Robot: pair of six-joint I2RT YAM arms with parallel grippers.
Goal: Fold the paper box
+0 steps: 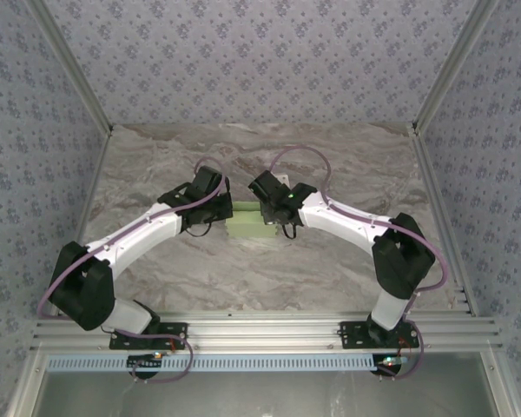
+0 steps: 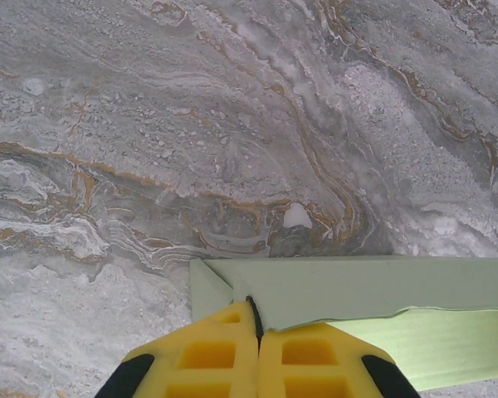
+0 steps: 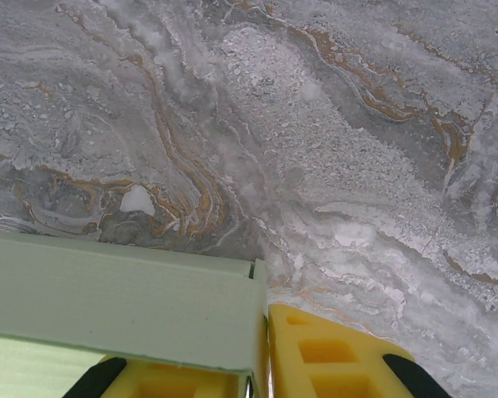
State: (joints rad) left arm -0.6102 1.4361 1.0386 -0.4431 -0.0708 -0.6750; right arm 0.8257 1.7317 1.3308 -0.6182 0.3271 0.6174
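1. Lying mid-way across the grey veined marble table (image 1: 347,165), the pale light-green thin-card paper box (image 1: 252,224) (image 2: 357,290) (image 3: 124,298) sits between both arms' tips; its left end meets the left gripper (image 1: 228,215) (image 2: 256,311), its right end the right gripper (image 1: 276,222) (image 3: 264,332)
2. Left gripper: yellow fingers (image 2: 207,356) pressed together, nipping the card edge at that end corner
3. Right gripper: yellow fingers (image 3: 332,356) flank the end wall, pinching it
4. The box's long axis runs left to right across the table; one long wall faces the far side
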